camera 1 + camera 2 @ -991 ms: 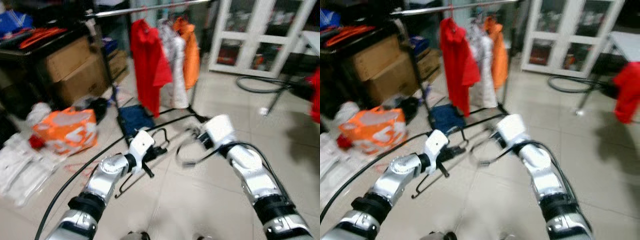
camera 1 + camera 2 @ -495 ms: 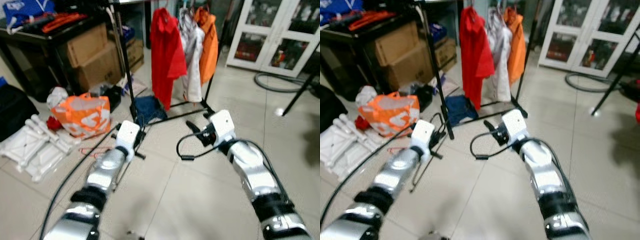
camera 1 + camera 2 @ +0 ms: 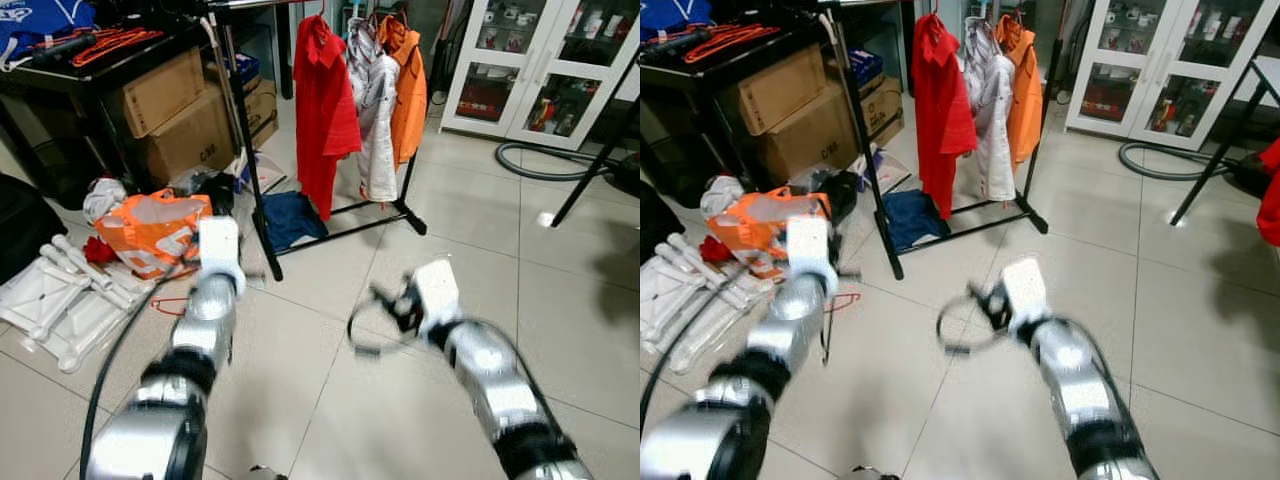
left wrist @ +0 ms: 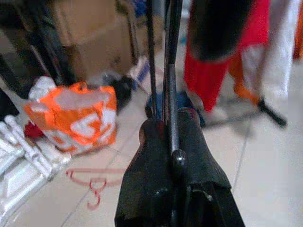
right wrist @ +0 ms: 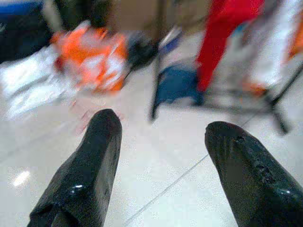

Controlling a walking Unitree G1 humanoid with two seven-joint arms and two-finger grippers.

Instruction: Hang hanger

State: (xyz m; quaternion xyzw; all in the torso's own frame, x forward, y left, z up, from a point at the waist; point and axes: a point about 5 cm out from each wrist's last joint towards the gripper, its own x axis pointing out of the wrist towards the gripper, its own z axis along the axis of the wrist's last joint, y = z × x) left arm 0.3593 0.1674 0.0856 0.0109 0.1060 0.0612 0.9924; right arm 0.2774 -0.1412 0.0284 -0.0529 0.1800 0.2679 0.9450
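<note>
A thin black wire hanger point(image 4: 170, 94) is pinched in my left gripper point(image 4: 169, 128), which is shut on it. That arm's white wrist point(image 3: 220, 250) reaches forward beside the black post point(image 3: 245, 150) of a clothes rack. On the rack's rail point(image 3: 270, 4) hang a red garment point(image 3: 325, 110), a white one point(image 3: 375, 110) and an orange one point(image 3: 408, 90). My right gripper point(image 5: 163, 124) is open with nothing between its fingers. It hovers low over the tiles point(image 3: 395, 303), to the right of the left arm, with a black cable loop point(image 3: 358, 330) hanging at its wrist.
An orange bag point(image 3: 150, 228), cardboard boxes point(image 3: 190, 125) and white plastic parts point(image 3: 60, 300) crowd the floor on the left. A red hanger point(image 3: 175, 303) lies there too. A blue cloth point(image 3: 292, 215) lies under the rack. A white glass cabinet point(image 3: 540, 70) stands at the back right.
The camera has shifted. My left arm has stretched further forward and left, towards the rack's post, with the hanger. My right arm has come down and back towards me.
</note>
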